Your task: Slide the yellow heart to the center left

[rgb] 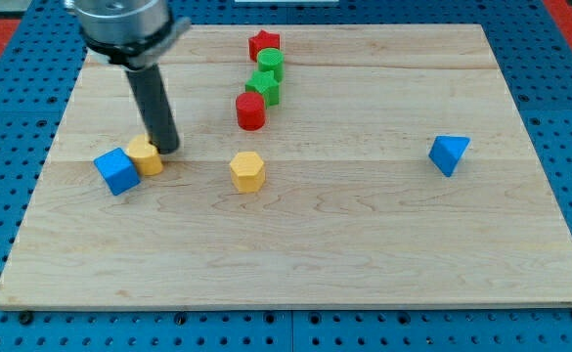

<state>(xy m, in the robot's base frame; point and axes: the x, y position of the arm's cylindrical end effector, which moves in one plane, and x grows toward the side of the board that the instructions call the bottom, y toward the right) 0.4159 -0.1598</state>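
Nearest the bench's bottom edge: blue cube (117, 171), far over toward the left edge, touching or all but touching the yellow heart (146, 155) on that block's left flank. Just beside the heart's upper right, my tip (167, 149), planted on the board, apparently in contact with the heart or a hair off it; hard to tell which. No jaws on this rig, only the bare rod, so nothing to open, close or clasp.

Heart already sitting near the middle of the left edge, so little travel likely left. Judged as a small, light, rigid block, smooth-bottomed on smooth wood: should slide readily, but prone to spin or slip off the rod if struck off-centre. Best contact probably the broad right flank, pressed squarely through the middle, leftward.

In the way: the blue cube, directly on the far side, bound to be shoved along with any leftward push, possibly toward the board's edge.

Elsewhere: yellow hexagonal block (247, 171) near the centre, well apart. Toward the top edge, a tight column of red star (264, 44), green cylinder (270, 65), green star-like block (263, 87) and red cylinder (250, 110). Blue triangular block (449, 154) far toward the right edge. None of these near the path.
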